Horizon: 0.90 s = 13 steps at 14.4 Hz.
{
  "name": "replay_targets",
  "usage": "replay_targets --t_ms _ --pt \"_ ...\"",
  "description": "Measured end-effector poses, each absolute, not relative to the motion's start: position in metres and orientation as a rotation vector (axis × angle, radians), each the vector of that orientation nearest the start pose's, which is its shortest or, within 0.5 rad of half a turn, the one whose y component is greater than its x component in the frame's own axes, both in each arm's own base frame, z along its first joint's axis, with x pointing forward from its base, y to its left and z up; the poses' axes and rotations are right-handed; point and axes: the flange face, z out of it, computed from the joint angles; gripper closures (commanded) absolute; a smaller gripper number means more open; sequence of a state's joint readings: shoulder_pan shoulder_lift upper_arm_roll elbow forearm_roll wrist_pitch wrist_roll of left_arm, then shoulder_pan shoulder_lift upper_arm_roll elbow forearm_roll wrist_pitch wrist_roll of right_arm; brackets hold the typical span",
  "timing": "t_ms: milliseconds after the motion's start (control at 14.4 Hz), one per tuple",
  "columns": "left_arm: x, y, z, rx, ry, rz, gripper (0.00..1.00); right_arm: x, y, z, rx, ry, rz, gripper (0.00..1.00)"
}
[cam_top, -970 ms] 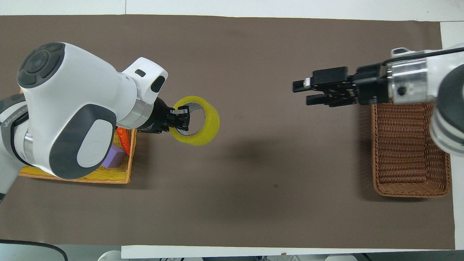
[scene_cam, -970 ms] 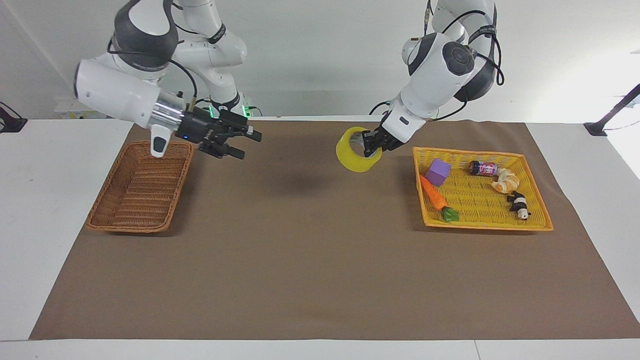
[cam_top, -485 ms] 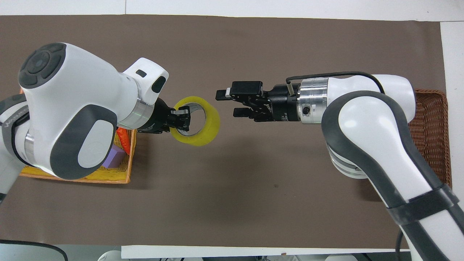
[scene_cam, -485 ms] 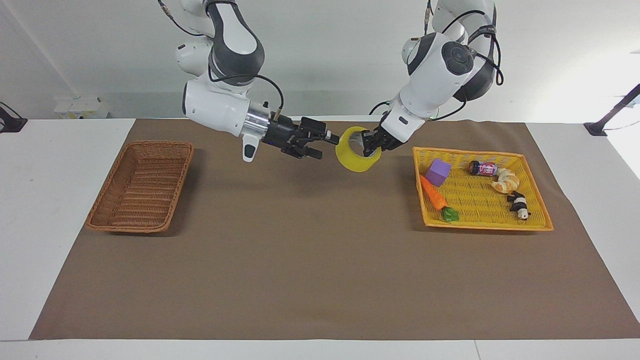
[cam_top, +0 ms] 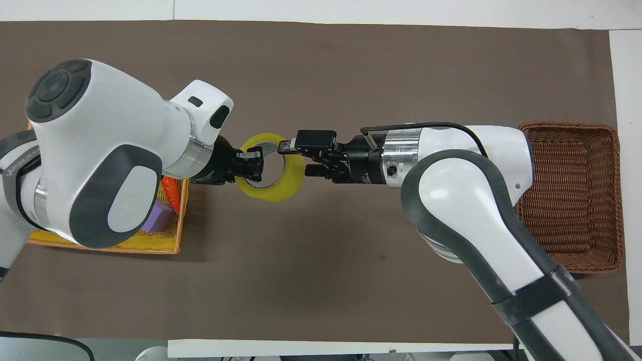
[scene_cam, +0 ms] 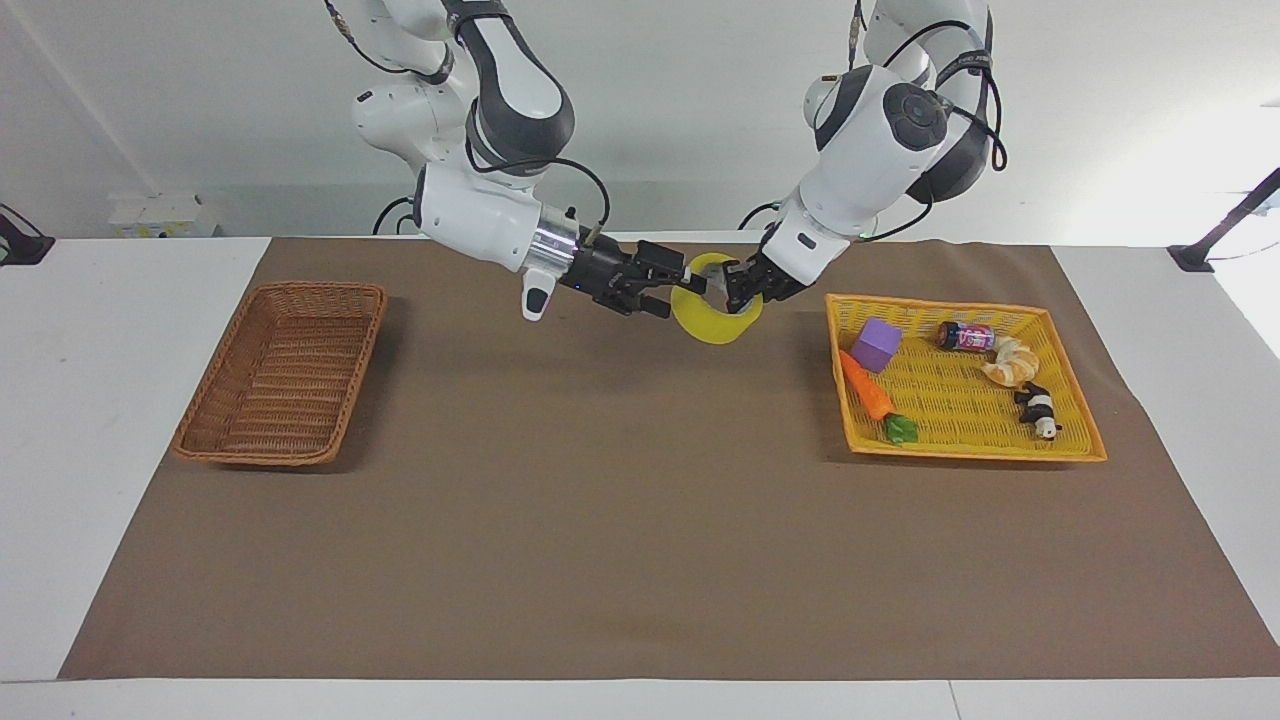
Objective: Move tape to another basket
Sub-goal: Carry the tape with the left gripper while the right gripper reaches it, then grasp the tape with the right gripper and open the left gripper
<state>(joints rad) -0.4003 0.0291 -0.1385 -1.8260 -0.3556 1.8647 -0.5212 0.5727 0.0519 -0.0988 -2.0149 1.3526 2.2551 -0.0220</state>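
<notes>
Above the middle of the brown-covered surface [scene_cam: 620, 520], the left gripper [scene_cam: 738, 288] is clamped on the rim of the tape [scene_cam: 712, 318], holding the roll in the air so its free edge faces the other arm. The right gripper [scene_cam: 672, 290], fingers spread wide, brackets that edge, apparently to receive it for the basket [scene_cam: 282, 372] at its own end.

A white table [scene_cam: 120, 300] is standing against a plain white wall [scene_cam: 650, 90], and a brown mat [scene_cam: 600, 540] is covering most of its top, leaving white margins showing at the edges. A black clamp [scene_cam: 1195, 258] is sitting at one table edge, another [scene_cam: 20, 245] at the other. Light is falling evenly.
</notes>
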Motion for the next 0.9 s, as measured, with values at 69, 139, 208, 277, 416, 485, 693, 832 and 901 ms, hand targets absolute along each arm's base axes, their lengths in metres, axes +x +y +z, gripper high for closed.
replay_targets --t_ms 69,139,208,277,416,485,693,832,901 --pt "0.4791 -0.3167 0.5167 -3.428 -0.146 0.288 0.98 0.5140 0.2957 0.4643 -2.011 0.349 0.106 0.01" --pt "0.4791 -0.3167 0.5167 -3.428 -0.146 0.288 0.98 0.5135 0.2965 0.4645 -2.012 0.347 0.107 0.02" --pt "0.4791 -0.3167 0.5167 -3.428 -0.146 0.288 0.98 0.5129 0.2974 0.4646 -2.012 0.345 0.108 0.04" --pt "0.4791 -0.3167 0.5167 -3.428 -0.146 0.288 0.98 0.5122 0.2986 0.4648 -2.012 0.343 0.109 0.08" --pt "0.4791 -0.3167 0.5167 -3.428 -0.146 0.288 0.98 0.5110 0.3006 0.4649 -2.013 0.338 0.111 0.17" --pt "0.4791 -0.3167 0.5166 -3.428 -0.146 0.288 0.98 0.5109 0.3008 0.4649 -2.013 0.337 0.110 0.24" --pt "0.4791 -0.3167 0.5166 -3.428 -0.146 0.288 0.98 0.5109 0.3006 0.4650 -2.014 0.331 0.107 0.70" --pt "0.4790 -0.3169 0.5165 -3.433 -0.150 0.295 0.98 0.5108 0.3000 0.4647 -2.015 0.320 0.100 0.93" --pt "0.4790 -0.3169 0.5166 -3.433 -0.151 0.295 0.97 0.5107 0.2998 0.4648 -2.015 0.319 0.100 0.98"
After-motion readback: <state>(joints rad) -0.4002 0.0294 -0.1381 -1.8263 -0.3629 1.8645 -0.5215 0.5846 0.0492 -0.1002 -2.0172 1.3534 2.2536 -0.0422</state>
